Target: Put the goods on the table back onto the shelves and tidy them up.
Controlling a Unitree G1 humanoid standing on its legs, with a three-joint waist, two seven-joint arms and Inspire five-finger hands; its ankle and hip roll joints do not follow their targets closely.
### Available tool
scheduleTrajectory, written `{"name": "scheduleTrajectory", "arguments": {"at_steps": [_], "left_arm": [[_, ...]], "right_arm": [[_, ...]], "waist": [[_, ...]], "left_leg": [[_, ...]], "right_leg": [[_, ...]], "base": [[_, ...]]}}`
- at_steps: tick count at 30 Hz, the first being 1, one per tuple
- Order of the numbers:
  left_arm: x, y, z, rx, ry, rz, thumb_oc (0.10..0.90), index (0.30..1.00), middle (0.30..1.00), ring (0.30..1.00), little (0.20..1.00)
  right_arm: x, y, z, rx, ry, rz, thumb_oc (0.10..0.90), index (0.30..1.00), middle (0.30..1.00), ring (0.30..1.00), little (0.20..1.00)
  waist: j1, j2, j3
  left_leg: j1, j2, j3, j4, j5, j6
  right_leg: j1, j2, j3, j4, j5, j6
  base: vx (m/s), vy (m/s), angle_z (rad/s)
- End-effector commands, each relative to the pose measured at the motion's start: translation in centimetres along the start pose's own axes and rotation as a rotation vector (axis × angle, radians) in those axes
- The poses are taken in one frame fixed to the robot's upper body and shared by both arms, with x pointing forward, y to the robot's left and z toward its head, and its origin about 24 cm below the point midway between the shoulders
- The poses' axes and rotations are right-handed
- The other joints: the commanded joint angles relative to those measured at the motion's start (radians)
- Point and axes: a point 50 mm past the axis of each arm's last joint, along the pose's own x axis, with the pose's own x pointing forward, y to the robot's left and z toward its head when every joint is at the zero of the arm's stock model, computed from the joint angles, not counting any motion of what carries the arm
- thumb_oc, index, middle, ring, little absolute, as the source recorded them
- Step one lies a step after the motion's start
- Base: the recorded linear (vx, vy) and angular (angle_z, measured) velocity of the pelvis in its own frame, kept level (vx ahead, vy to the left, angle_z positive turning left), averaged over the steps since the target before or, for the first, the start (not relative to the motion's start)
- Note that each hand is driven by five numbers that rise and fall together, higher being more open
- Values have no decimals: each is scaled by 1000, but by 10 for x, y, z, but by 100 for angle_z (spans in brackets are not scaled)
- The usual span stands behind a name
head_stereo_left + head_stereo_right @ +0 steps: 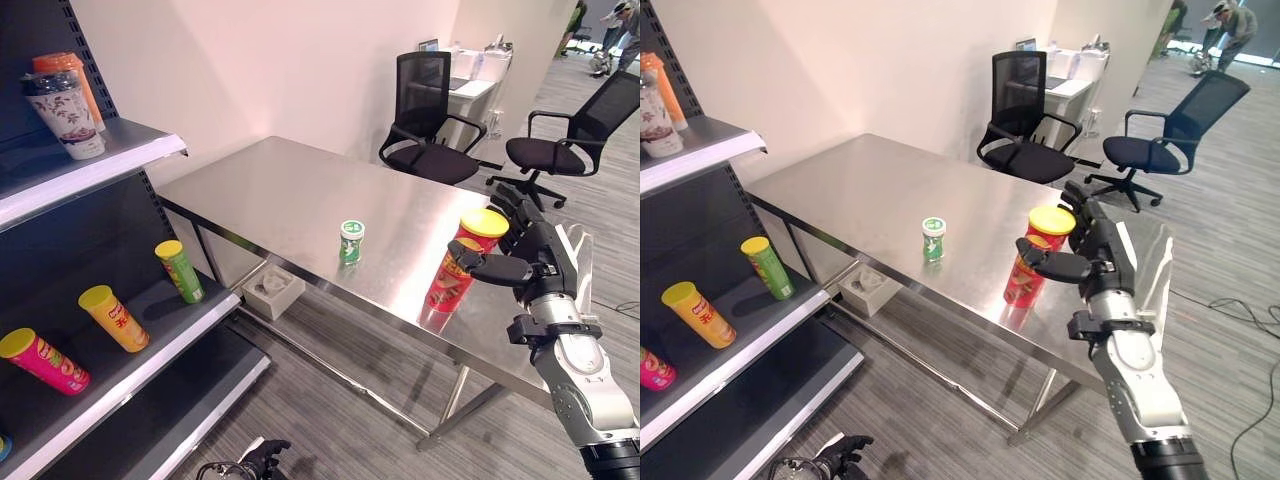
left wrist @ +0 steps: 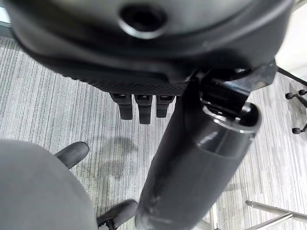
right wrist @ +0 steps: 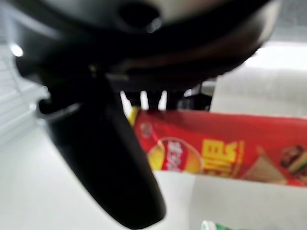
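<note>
Right hand (image 1: 530, 262), fingers spread apart, brackets the upright red cylindrical yellow-lidded crisp can (image 1: 462, 262) on the steel tabletop (image 1: 290, 195); its thumb (image 1: 490, 267) crosses the can's front.

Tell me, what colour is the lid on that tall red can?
Yellow; the tall red can shows it best in the left eye view.

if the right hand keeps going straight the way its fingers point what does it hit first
Most likely the red chip can with the yellow lid: the right hand is open right beside it, thumb across its front. Depth is unclear, so the fingers may pass just behind it.
</note>
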Motion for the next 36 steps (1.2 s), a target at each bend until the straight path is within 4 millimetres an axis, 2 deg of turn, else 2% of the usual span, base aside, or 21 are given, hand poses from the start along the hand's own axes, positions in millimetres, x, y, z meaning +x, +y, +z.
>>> {"name": "scheduleTrajectory", "arguments": {"at_steps": [1, 23, 24, 25, 26, 27, 28, 36], "left_arm": [[-5, 11, -19, 33, 52, 17, 800, 900, 900, 900, 900], [-6, 11, -22, 8, 57, 27, 800, 900, 900, 900, 900], [-6, 10, -22, 7, 58, 26, 800, 900, 900, 900, 900], [-6, 11, -22, 6, 59, 28, 800, 900, 900, 900, 900], [-6, 10, -22, 3, 59, 29, 800, 900, 900, 900, 900], [-6, 11, -22, 1, 60, 30, 800, 900, 900, 900, 900], [-6, 11, -22, 0, 60, 30, 800, 900, 900, 900, 900], [-6, 12, -23, -3, 60, 35, 800, 900, 900, 900, 900]], "right_arm": [[29, 3, 55, 36, -287, -57, 800, 900, 900, 900, 900], [41, 10, 40, 55, -221, -81, 800, 900, 900, 900, 900], [41, 10, 40, 58, -220, -81, 778, 867, 867, 867, 867], [41, 10, 39, 60, -219, -81, 642, 662, 662, 662, 662], [40, 11, 39, 63, -217, -79, 593, 589, 589, 589, 589], [40, 10, 39, 64, -216, -79, 469, 404, 404, 404, 404], [40, 11, 39, 67, -216, -78, 400, 300, 300, 300, 300], [38, 9, 39, 52, -226, -87, 400, 300, 300, 300, 300]], "waist": [[45, -58, 7], [67, -61, 11], [67, -61, 11], [67, -61, 11], [68, -61, 11], [68, -62, 11], [69, -62, 11], [67, -62, 10]], "left_leg": [[90, 22, 59, 11, -117, -27], [78, 22, 36, 11, -109, -26], [78, 22, 34, 10, -109, -26], [77, 22, 33, 10, -109, -26], [77, 22, 33, 10, -109, -26], [76, 21, 32, 10, -108, -27], [76, 21, 32, 10, -108, -26], [78, 17, 31, 10, -112, -23]], "right_leg": [[-15, -26, 7, 56, -85, 47], [-12, -34, -13, 60, -85, 46], [-13, -34, -14, 60, -86, 46], [-12, -34, -15, 60, -86, 46], [-12, -34, -15, 60, -86, 46], [-11, -34, -15, 60, -87, 46], [-11, -34, -15, 61, -86, 46], [-10, -36, -14, 61, -86, 47]], "base": [[-13, -3, 8], [-4, 0, 3], [0, 0, 0], [0, 0, 0], [0, 0, 0], [0, 0, 0], [0, 0, 0], [-1, 5, 1]]}}
